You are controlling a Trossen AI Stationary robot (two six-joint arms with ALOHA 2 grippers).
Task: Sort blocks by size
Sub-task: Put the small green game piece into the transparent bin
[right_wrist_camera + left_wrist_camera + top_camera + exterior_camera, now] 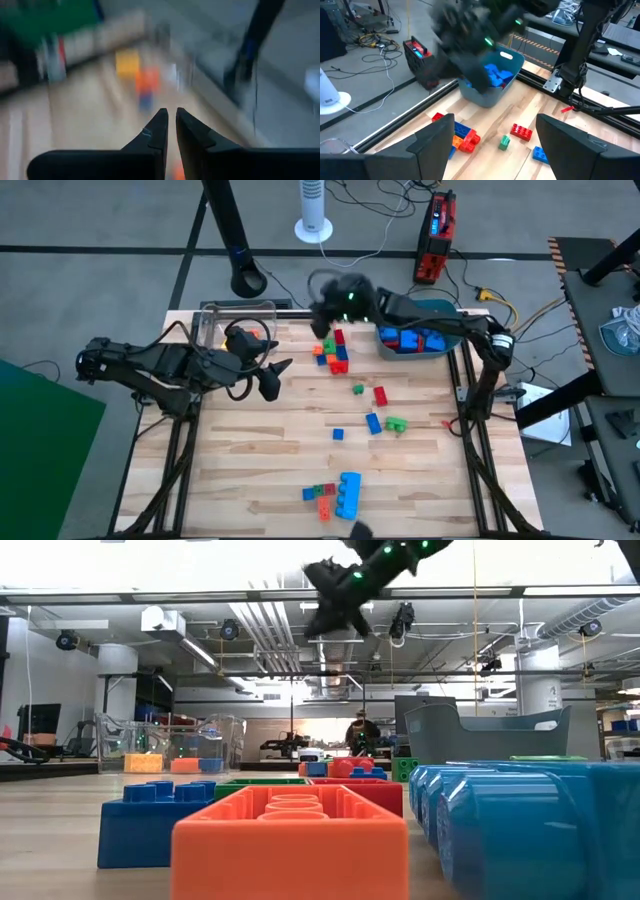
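1. The surface (260,470) is a pale butcher-block top of glued wood strips on a black metal frame, standing on grey floor with cables, a white fan (313,210) and a red-and-black case (437,235) behind it. The low view looks into a workshop with ceiling ducts, strip lights and a person (357,732) far back.
2. Taking the teal tub (440,330) at the far right corner as landmark: well to its left, at the far left corner, stands a clear plastic box (215,320) with glossy see-through walls.
3. The left gripper (272,376) lies low, just right of the clear box and well left of the tub, fingers (432,142) spread wide and empty.
4. The blocks are hard, shiny studded plastic. A red, blue and orange cluster (335,352) sits just left of the tub; loose green, red and blue blocks (375,408) lie in front of the tub; a chunky light-blue block (349,493) with small ones lies at the near edge, far from it. Blue blocks (412,340) fill the tub.
5. The right gripper (325,308), blurred, hangs just left of the tub above the cluster, fingers (155,132) pressed nearly together on nothing visible.
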